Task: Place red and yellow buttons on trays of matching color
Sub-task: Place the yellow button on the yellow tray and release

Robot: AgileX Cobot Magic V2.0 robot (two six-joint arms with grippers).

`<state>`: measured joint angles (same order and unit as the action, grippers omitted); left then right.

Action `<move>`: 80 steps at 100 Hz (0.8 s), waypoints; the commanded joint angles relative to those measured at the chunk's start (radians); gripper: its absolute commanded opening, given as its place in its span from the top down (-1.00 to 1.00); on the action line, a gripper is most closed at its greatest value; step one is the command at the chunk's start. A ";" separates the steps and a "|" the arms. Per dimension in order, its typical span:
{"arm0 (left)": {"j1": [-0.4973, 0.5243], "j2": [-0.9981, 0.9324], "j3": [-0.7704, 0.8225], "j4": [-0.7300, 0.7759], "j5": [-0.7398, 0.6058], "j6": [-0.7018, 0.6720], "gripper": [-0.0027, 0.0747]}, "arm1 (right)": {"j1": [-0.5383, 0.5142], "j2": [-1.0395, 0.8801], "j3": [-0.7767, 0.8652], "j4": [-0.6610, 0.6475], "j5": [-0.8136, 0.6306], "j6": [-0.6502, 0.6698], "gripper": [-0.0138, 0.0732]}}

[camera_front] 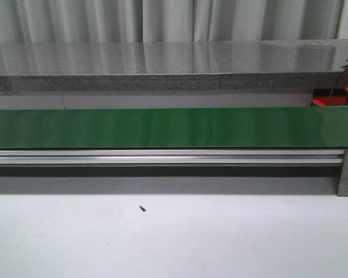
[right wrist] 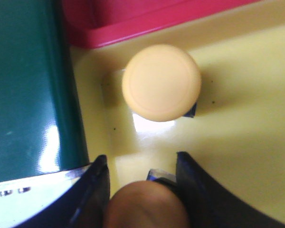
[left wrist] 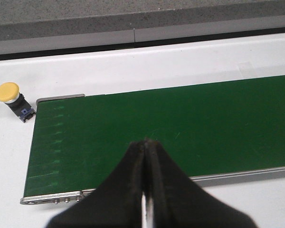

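Gripping a yellow domed button (right wrist: 147, 206) in the right gripper (right wrist: 141, 159), fingers pinched on its sides, over the glossy yellow flat tray (right wrist: 237, 123).
Buttons look light, rigid, slick-capped plastic, so probably best pinched at the base under the cap. A pale yellow round-capped button (right wrist: 161, 89) stands on that tray just beyond the fingertips, near the bright red low-edged tray (right wrist: 133, 19). Left gripper (left wrist: 145, 141) is pressed closed and empty over the green conveyor belt (left wrist: 180, 123); another yellow-capped button (left wrist: 7, 92) sits just off its end.
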<state>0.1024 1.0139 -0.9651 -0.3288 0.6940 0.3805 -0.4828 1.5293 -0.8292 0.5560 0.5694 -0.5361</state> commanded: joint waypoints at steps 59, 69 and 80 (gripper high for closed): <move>-0.007 -0.019 -0.026 -0.023 -0.060 -0.002 0.98 | -0.002 0.034 -0.017 0.067 0.012 -0.039 -0.24; -0.007 -0.019 -0.026 -0.023 -0.060 -0.002 0.98 | -0.002 0.022 -0.017 0.067 0.025 -0.039 -0.44; -0.007 -0.019 -0.026 -0.023 -0.060 -0.002 0.98 | -0.002 -0.003 -0.017 0.067 0.024 -0.039 -0.53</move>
<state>0.1024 1.0139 -0.9651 -0.3288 0.6940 0.3805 -0.4828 1.5871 -0.8269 0.5895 0.5790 -0.5635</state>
